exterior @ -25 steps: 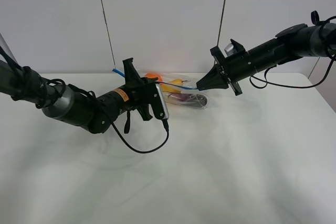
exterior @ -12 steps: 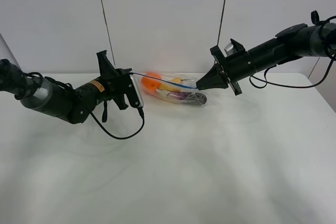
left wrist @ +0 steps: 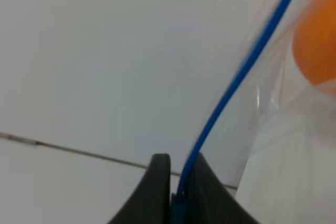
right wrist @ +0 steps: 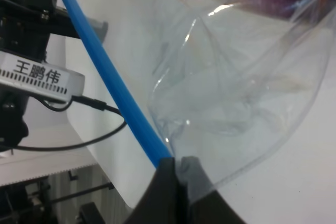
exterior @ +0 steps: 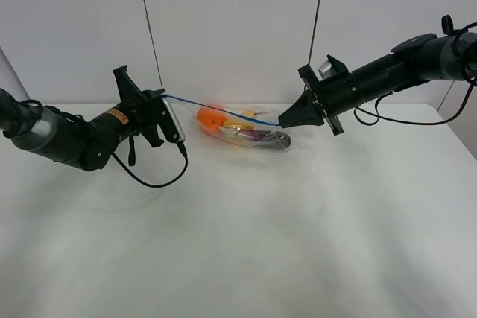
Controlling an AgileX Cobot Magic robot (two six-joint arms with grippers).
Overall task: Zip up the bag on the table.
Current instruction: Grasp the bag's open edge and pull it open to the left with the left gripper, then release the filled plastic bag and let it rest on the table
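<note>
The clear crinkly bag hangs just above the white table between my two grippers, with orange, yellow and dark purple produce inside. Its blue zip strip stretches taut from the left gripper to the right gripper. The left gripper is shut on the strip's left end; in the left wrist view the blue strip runs out from between its fingertips. The right gripper is shut on the strip's other end, with the blue strip and clear plastic beside it.
A black cable loops from the left arm onto the table. Grey wall panels stand behind the table's far edge. Another cable hangs from the right arm.
My left gripper has slid leftward along the blue zip strip, from beside the bag to well left of it. The stretch of strip between the grippers is longer. The right gripper has held still.
</note>
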